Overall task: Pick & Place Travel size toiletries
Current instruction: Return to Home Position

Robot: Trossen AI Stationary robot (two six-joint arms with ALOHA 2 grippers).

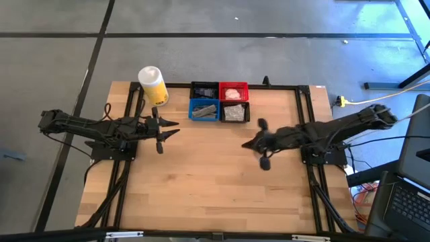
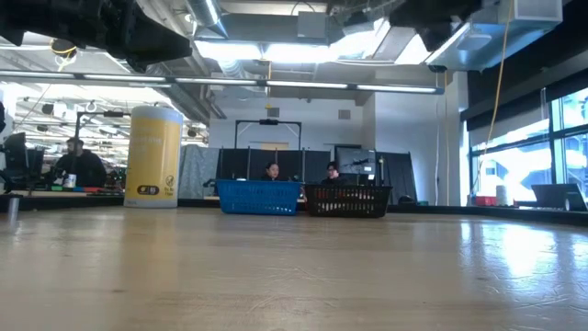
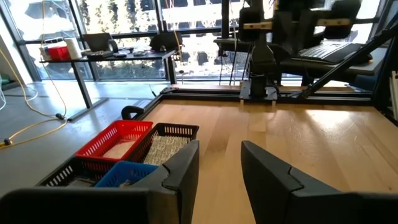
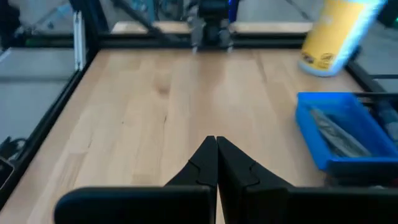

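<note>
Mesh plastic bins point(image 1: 220, 101) hold toiletries point(image 1: 204, 111); left pincer point(image 1: 173, 129) spread, empty; right pincer point(image 1: 246, 143) pressed together, empty.

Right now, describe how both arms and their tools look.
The left arm and right arm are black, slim jointed links on black bases. The left tool and right tool each have two dark wedge-shaped fingers. Black cables run from the bases. No markings show.

A grey floor point(image 1: 222, 54) crossed by dark seams lay around the bare wooden table point(image 1: 215, 181). Across the room, strip lights point(image 2: 276, 48) ran under an open ceiling, with tall windows point(image 2: 565, 129) bright on the right. Far to the left, a person point(image 2: 81, 167) sat at a desk point(image 2: 55, 191).
</note>
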